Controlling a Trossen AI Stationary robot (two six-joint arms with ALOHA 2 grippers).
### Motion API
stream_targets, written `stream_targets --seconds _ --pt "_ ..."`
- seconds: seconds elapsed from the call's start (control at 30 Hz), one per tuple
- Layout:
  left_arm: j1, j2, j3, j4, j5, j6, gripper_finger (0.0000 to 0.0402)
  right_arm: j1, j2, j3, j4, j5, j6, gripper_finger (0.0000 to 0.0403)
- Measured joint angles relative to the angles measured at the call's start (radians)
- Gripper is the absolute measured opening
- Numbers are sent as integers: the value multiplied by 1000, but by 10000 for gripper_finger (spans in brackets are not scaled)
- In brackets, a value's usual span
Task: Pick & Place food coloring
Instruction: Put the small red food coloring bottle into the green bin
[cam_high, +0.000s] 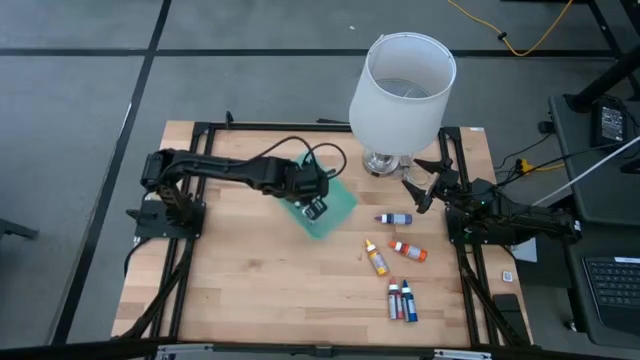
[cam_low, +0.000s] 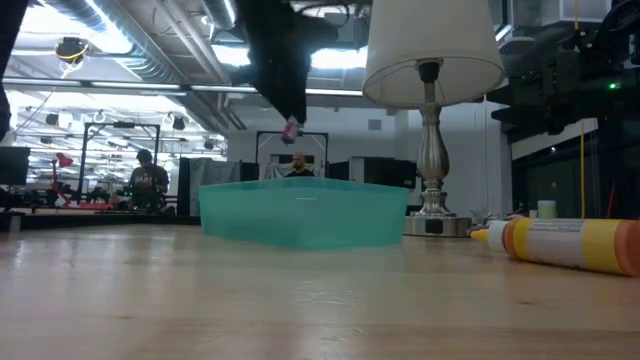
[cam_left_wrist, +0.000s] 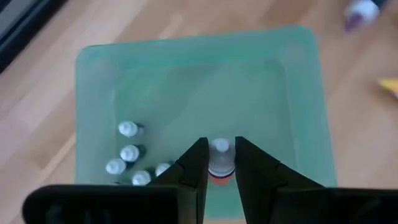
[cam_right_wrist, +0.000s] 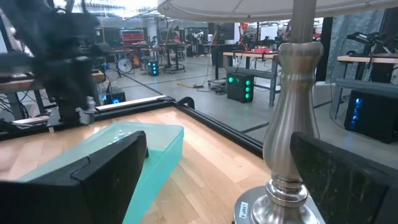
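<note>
- Fingers of the left gripper (cam_left_wrist: 221, 163) are clenched on one small bottle (cam_left_wrist: 219, 160) with a white cap and a reddish band, and they hold it above the green bin (cam_left_wrist: 93, 93); from the low view it hangs clearly over the bin's rim.
- Such a bottle looks light and stiff, probably smooth plastic, so I think it can slip or turn between the pads. The grip is across its body just under the cap, which seems a good place.
- Inside the bin, in one corner, lie several tiny white-capped bottles (cam_left_wrist: 129, 152), close together; the rest of its floor is bare.
- Beside the bin on the table (cam_high: 250, 290), on the side toward the right arm, bigger bottles wait: a purple one (cam_high: 394, 218), two orange ones (cam_high: 377, 258), and a red and blue pair (cam_high: 402, 300).
- Near the lamp (cam_high: 402, 90), well apart from the bin, the right gripper (cam_high: 425, 180) rests with its fingers spread wide and holds nothing.
</note>
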Motion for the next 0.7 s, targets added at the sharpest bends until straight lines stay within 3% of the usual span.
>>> stream_targets --seconds 0.4,0.7 --pt "44 0 -241 309 -135 -70 63 0 0 0 0 0 0 397" --pt "68 12 -383 501 -160 -71 63 0 0 0 0 0 0 397"
